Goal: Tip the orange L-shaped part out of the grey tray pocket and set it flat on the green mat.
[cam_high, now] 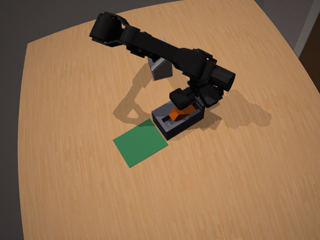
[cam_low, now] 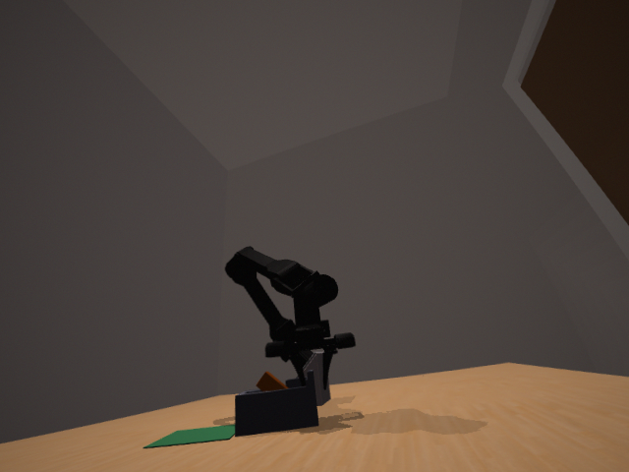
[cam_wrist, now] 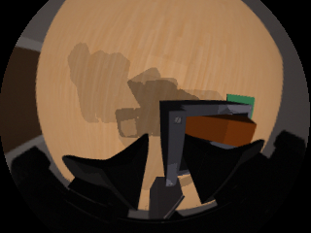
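The orange part (cam_high: 175, 114) (cam_low: 268, 381) (cam_wrist: 221, 129) is tilted in the grey tray (cam_high: 186, 125) (cam_low: 274, 414) (cam_wrist: 175, 146). Its end nearer the green mat (cam_high: 142, 144) (cam_low: 198, 436) (cam_wrist: 243, 100) stands up above the tray's rim, and its other end is low in the pocket. My gripper (cam_low: 314, 386) (cam_wrist: 166, 136) is partly open with nothing pinched. Its fingers straddle the tray's far end wall: one is over the low end of the part, the other is outside the tray. The finger hides that low end, so contact cannot be seen clearly.
A grey wedge-shaped block (cam_high: 163, 71) (cam_low: 322, 397) stands on the wooden table (cam_high: 206, 180) behind the tray, partly under the arm. The mat lies beside the tray's near end. The raised tray wall rises between the fingers.
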Motion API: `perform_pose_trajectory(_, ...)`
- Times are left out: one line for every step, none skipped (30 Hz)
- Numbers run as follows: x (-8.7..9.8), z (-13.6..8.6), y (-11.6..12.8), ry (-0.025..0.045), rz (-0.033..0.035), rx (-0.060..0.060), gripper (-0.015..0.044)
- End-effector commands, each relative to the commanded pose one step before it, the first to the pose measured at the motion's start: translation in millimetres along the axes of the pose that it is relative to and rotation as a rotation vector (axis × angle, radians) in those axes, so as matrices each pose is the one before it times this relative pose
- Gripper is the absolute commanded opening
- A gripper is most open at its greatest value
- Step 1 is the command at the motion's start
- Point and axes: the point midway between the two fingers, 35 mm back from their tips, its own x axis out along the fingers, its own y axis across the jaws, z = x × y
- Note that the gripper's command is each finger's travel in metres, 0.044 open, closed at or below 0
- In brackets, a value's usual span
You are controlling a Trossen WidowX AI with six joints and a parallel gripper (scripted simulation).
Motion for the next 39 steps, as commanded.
perform_pose_trajectory(-8.42,0.21,1.71,0.00969,0.00121,0.0031,0.0180)
perform_pose_trajectory(-7.90,1.14,-0.54,-0.00029,0.00083,-0.0002,0.0180)
perform_pose_trajectory(-9.18,0.98,-0.74,-0.00022,0.00079,-0.0002,0.0180)
perform_pose_trajectory(-10.99,0.71,-1.03,-0.00011,0.00072,-0.0002,0.0180)
perform_pose_trajectory(-13.36,0.20,-1.48,0.00006,0.00054,-0.0002,0.0180)
perform_pose_trajectory(-16.21,-0.70,-2.15,0.00034,0.00018,-0.0002,0.0180)
perform_pose_trajectory(-15.27,-1.58,-2.40,0.00057,-0.00031,-0.0001,0.0180)
perform_pose_trajectory(-9.44,-1.42,-1.69,0.00046,-0.00043,0.0000,0.0180)
perform_pose_trajectory(-3.15,-0.55,-0.60,0.00017,-0.00018,0.0000,0.0180)
perform_pose_trajectory(0.00,0.00,0.00,0.00000,0.00000,0.0000,0.0180)
perform_pose_trajectory(0.00,0.00,0.00,0.00000,0.00000,0.0000,0.0180)
perform_pose_trajectory(0.00,0.00,0.00,0.00000,0.00000,0.0000,0.0180)
perform_pose_trajectory(0.00,0.00,0.00,0.00000,0.00000,0.0000,0.0180)
perform_pose_trajectory(0.00,0.00,0.00,0.00000,0.00000,0.0000,0.0180)
perform_pose_trajectory(-0.19,3.09,1.28,-0.01818,0.00259,-0.0033,0.0180)
perform_pose_trajectory(0.00,0.00,0.00,0.00000,0.00000,0.0000,0.0180)
perform_pose_trajectory(0.00,0.00,0.00,0.00000,0.00000,0.0000,0.0180)
perform_pose_trajectory(0.00,0.00,0.00,0.00000,0.00000,0.0000,0.0180)
perform_pose_trajectory(0.00,0.00,0.00,0.00000,0.00000,0.0000,0.0180)
perform_pose_trajectory(0.00,0.00,0.00,0.00000,0.00000,0.0000,0.0180)
perform_pose_trajectory(0.00,0.00,0.00,0.00000,0.00000,0.0000,0.0180)
perform_pose_trajectory(0.00,0.00,0.00,0.00000,0.00000,0.0000,0.0180)
perform_pose_trajectory(0.00,0.00,0.00,0.00000,0.00000,0.0000,0.0180)
perform_pose_trajectory(0.00,0.00,0.00,0.00000,0.00000,0.0000,0.0180)
perform_pose_trajectory(0.00,0.00,0.00,0.00000,0.00000,0.0000,0.0180)
perform_pose_trajectory(0.00,0.00,0.00,0.00000,0.00000,0.0000,0.0180)
perform_pose_trajectory(0.00,0.00,0.00,0.00000,0.00000,0.0000,0.0180)
perform_pose_trajectory(0.00,0.00,0.00,0.00000,0.00000,0.0000,0.0180)
perform_pose_trajectory(0.00,0.00,0.00,0.00000,0.00000,0.0000,0.0180)
perform_pose_trajectory(0.00,0.00,0.00,0.00000,0.00000,0.0000,0.0180)
perform_pose_trajectory(0.00,0.00,0.00,0.00000,0.00000,0.0000,0.0180)
perform_pose_trajectory(0.00,0.00,0.00,0.00000,0.00000,0.0000,0.0180)
perform_pose_trajectory(0.00,0.00,0.00,0.00000,0.00000,0.0000,0.0180)
perform_pose_trajectory(0.00,0.00,0.00,0.00000,0.00000,0.0000,0.0180)
perform_pose_trajectory(0.00,0.00,0.00,0.00000,0.00000,0.0000,0.0180)
perform_pose_trajectory(0.00,0.00,0.00,0.00000,0.00000,0.0000,0.0180)
perform_pose_trajectory(0.00,0.00,0.00,0.00000,0.00000,0.0000,0.0180)
perform_pose_trajectory(0.00,0.00,0.00,0.00000,0.00000,0.0000,0.0180)
perform_pose_trajectory(-0.04,0.21,-0.89,0.00015,0.00004,0.0185,0.0206)
